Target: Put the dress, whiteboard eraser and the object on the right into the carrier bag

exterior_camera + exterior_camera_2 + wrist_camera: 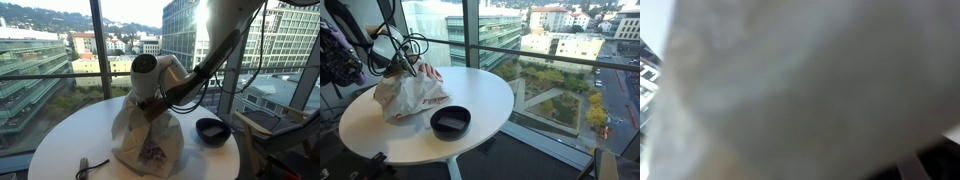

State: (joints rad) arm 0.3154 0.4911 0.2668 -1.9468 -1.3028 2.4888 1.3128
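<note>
A crumpled off-white carrier bag [146, 133] with a red print stands on the round white table [70, 135]; it also shows in an exterior view [410, 97]. My gripper [150, 108] reaches down into the bag's open top, and its fingers are hidden inside in both exterior views [408, 72]. The wrist view is filled with blurred pale bag material [800, 90], so the jaws cannot be seen. The dress hangs at the left in an exterior view; the whiteboard eraser is not visible. A black bowl [212, 130] sits on the table to the right of the bag; it also shows in an exterior view [450, 122].
A small dark object [84, 166] lies near the table's front edge. Large windows [60, 50] stand close behind the table. Dark items hang at the left [335, 50]. A chair or stand [275, 140] is to the right of the table.
</note>
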